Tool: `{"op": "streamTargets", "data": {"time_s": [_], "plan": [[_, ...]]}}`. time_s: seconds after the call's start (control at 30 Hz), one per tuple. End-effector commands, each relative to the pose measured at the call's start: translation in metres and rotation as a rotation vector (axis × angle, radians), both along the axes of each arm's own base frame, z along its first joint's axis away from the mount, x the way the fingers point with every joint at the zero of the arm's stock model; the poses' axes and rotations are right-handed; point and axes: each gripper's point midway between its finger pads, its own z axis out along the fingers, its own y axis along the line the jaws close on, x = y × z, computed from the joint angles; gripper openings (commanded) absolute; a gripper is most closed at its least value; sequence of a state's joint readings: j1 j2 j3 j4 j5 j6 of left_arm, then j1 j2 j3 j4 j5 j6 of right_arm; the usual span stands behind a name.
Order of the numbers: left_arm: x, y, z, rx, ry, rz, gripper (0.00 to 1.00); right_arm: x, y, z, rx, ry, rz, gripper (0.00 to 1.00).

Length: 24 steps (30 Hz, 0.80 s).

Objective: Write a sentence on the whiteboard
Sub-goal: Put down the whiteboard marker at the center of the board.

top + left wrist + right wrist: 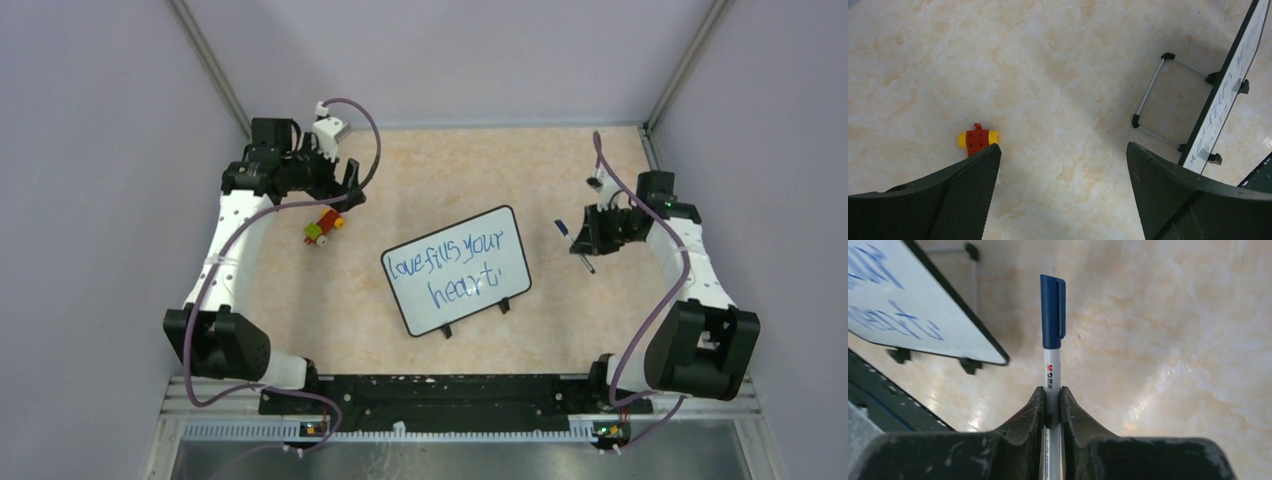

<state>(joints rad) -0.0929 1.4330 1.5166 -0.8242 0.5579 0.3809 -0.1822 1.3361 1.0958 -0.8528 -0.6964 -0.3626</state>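
The right gripper (1051,392) is pinching a marker (1051,335) between fingers that are almost fully together. The marker is running straight out from the fingers, with its blue cap (1053,310) on the far end. Its lower part is disappearing between the fingers, and the tip is sitting under the cap, so I cannot see it.

The board (418,315) is lying to this gripper's left, in the middle of the table (560,170). It is leaning on a wire stand (1153,95), with its long side turned at a slant to the arms. The sentence (455,265) is sitting on it in two blue lines that are sloping with the frame.

Both arms are standing about equally near the board, one on each side, but only the right one is carrying the marker. Since the cap is on and both lines are there, I judge that the writing is finished. The coming move is then probably laying the marker down clear of the board.

The left gripper (1063,147) is standing wide open and is holding nothing. It is hanging over the table beside small red and yellow blocks (978,139), which one finger is partly hiding.

Each wrist view is cutting the board off, so only the top view is showing the whole sentence, small but readable.
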Motion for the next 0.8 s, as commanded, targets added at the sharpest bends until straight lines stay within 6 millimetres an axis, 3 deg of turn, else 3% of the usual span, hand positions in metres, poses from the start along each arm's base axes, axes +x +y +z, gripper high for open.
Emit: {"op": "streamTargets", "data": {"time_s": [0.0, 0.1, 0.3, 0.5, 0.77], "plan": [[-0.002, 0.003, -0.014, -0.096, 0.061, 0.034, 0.99, -0.004, -0.049, -0.045, -0.279, 0.000, -0.072, 0.00], [-0.008, 0.008, -0.035, -0.097, 0.094, 0.053, 0.99, -0.008, -0.062, -0.071, -0.339, 0.045, -0.102, 0.00], [-0.016, 0.007, -0.046, -0.110, 0.078, 0.055, 0.99, -0.008, -0.081, -0.101, -0.424, 0.077, -0.171, 0.00], [-0.018, 0.006, -0.048, -0.119, 0.072, 0.052, 0.99, -0.010, -0.087, -0.115, -0.451, 0.116, -0.205, 0.00], [-0.021, 0.004, -0.060, -0.130, 0.098, 0.047, 0.99, -0.020, -0.086, -0.133, -0.442, 0.218, -0.186, 0.16]]}}
